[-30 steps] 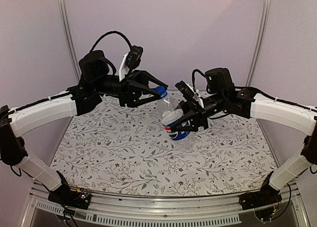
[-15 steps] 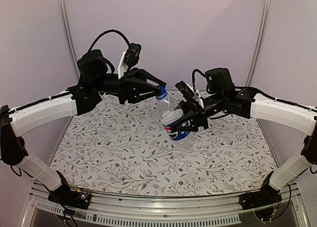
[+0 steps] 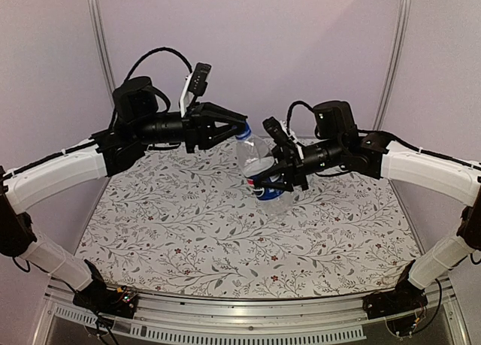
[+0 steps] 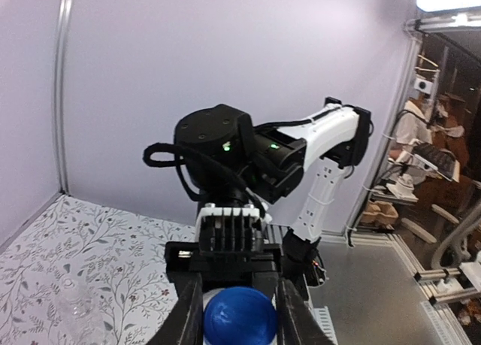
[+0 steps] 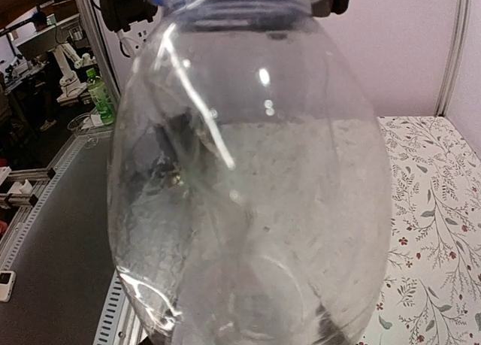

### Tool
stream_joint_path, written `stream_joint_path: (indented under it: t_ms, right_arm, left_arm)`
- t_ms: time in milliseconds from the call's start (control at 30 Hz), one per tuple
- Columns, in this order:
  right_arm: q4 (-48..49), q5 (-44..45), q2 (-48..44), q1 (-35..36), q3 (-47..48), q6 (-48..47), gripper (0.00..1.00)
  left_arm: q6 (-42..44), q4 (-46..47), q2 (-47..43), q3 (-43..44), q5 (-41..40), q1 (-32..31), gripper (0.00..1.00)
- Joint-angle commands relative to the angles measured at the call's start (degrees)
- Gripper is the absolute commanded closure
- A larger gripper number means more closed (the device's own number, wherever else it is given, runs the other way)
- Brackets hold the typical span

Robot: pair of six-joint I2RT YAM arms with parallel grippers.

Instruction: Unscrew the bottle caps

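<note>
Bright blue round plastic screw cap [image 4: 239, 319], top-view centre, pinched in closed left gripper [image 3: 236, 128]; right gripper [image 3: 274, 182] clamps the clear blue-labelled plastic bottle [image 3: 258, 158], neck leaning up-left into the left jaws.

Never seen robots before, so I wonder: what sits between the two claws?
The bottle, as the top view shows: the left claw pinches its blue cap, the right claw grips its body.
</note>
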Motion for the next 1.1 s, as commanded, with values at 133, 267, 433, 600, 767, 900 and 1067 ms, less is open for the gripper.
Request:
stream_joint_path:
  t_ms: [133, 267, 433, 600, 767, 900, 1067]
  right_arm:
    - [-0.5, 13.9, 0.4, -0.1, 1.8, 3.4, 0.61]
    - [-0.3, 13.5, 0.6, -0.1, 1.4, 3.3, 0.61]
    - [-0.1, 11.5, 0.4, -0.1, 0.6, 2.9, 0.61]
    - [0.1, 8.9, 0.0, -0.1, 0.2, 2.4, 0.61]
    - [-0.1, 5.4, 0.0, -0.1, 0.1, 1.7, 0.61]
    - [-0.5, 0.6, -0.2, -0.1, -0.1, 0.7, 0.60]
    - [-0.6, -6.8, -0.1, -0.1, 0.2, -0.6, 0.60]
  left_arm:
    - [-4.6, -11.1, -3.5, 1.0, -39.8, -7.4, 0.90]
    - [-5.7, -12.9, -3.2, 1.7, -43.6, -8.5, 0.85]
    - [-4.7, -12.2, -3.5, 1.9, -41.6, -8.4, 0.74]
    - [-2.4, -10.2, -4.1, 2.5, -37.3, -7.9, 0.50]
    - [-0.6, -10.1, -4.5, 3.1, -33.2, -6.6, 0.25]
    - [1.1, -9.7, -4.4, 3.4, -22.9, -4.2, 0.15]
    - [1.7, -4.3, -4.1, 0.9, -3.7, -1.1, 0.14]
